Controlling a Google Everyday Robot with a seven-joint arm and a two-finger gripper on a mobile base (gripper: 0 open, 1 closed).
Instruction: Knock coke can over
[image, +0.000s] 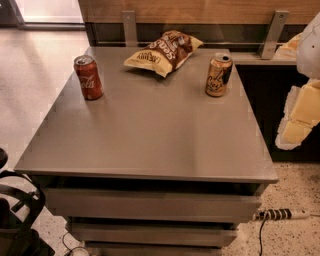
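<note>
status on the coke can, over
Pincer in view at right edge. Small red aluminium coke can upright, far left on grey table. Nothing touching it.

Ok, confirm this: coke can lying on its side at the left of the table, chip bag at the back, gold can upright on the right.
Wrong on one point: the camera view shows the coke can standing upright at the left of the table. The chip bag and gold can are as stated. The gripper shows at the right edge.
</note>
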